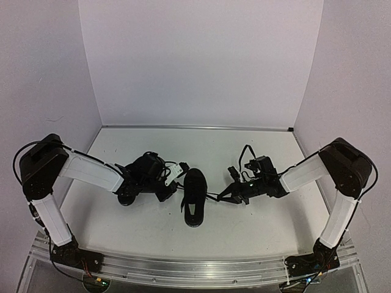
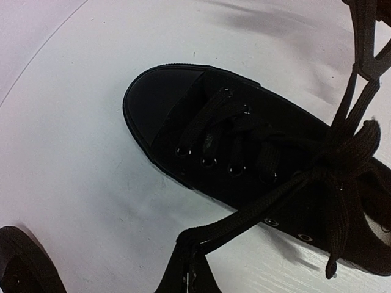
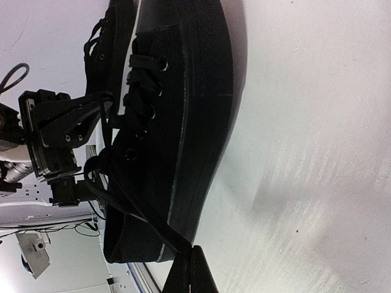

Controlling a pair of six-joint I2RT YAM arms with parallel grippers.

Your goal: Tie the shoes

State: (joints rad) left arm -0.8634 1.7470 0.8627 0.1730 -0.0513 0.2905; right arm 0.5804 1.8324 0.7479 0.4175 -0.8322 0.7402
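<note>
- Lavender walls stand round three sides of a white desk [image 1: 244,152], and both arms are bolted at its near edge.
- One black low-top shoe [image 1: 194,196] lies at the middle of the desk, slightly nearer the near edge. Its long axis runs from near edge to far edge, with the open heel end toward the arm bases.
- I cannot tell whether the dark mass under the left arm is a second shoe.
- The left claw [image 2: 190,274] is pinched together on the left lace strand [image 2: 256,206], which rises slantwise to a crossing over the tongue.
- The right claw [image 3: 190,268] is likewise clamped on the right lace strand [image 3: 143,217], which leads back to the eyelets.
- The shoe sits between the two claws, so each strand leaves it sideways, square to its long axis. From above, the left claw looks the nearer, just beside the shoe's flank, while the right stands a little farther off.
- Any tightening pull would likely go outward toward the desk's left and right edges, and uneven pulls could drag the shoe sideways.
</note>
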